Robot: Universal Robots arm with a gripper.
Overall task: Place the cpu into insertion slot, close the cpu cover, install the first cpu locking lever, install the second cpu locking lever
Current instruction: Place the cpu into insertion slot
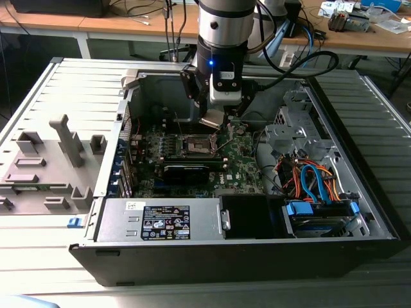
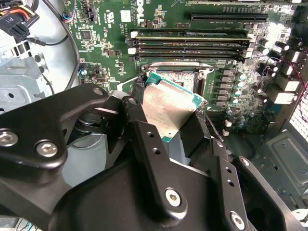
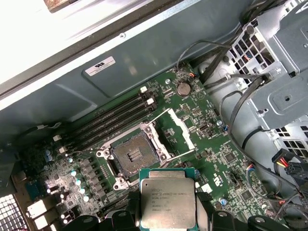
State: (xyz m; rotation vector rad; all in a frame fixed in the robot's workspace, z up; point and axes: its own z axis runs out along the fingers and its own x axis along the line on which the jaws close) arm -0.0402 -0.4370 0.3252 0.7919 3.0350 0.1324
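Observation:
My gripper (image 1: 215, 119) is shut on the cpu (image 1: 210, 120), a flat square chip with a silvery top and green edge, and holds it in the air inside the open computer case. The cpu (image 3: 167, 198) hangs tilted a short way above the green board, beside the insertion slot (image 3: 134, 155). That slot (image 1: 196, 146) is a square socket with a dark pin field, bare and uncovered. The cpu cover (image 3: 185, 135), a thin metal frame, stands swung open at the socket's edge. In the second wrist view, black fingers (image 2: 144, 132) clamp the cpu (image 2: 166, 108), which hides part of the slot (image 2: 179, 76).
Memory slots (image 3: 110, 120) run alongside the socket. A long black block (image 1: 186, 172) lies on the board nearer the power supply (image 1: 160, 221). A drive cage with orange and blue cables (image 1: 314, 183) fills the exterior view's right. A grey fixture (image 1: 51, 160) sits outside the case.

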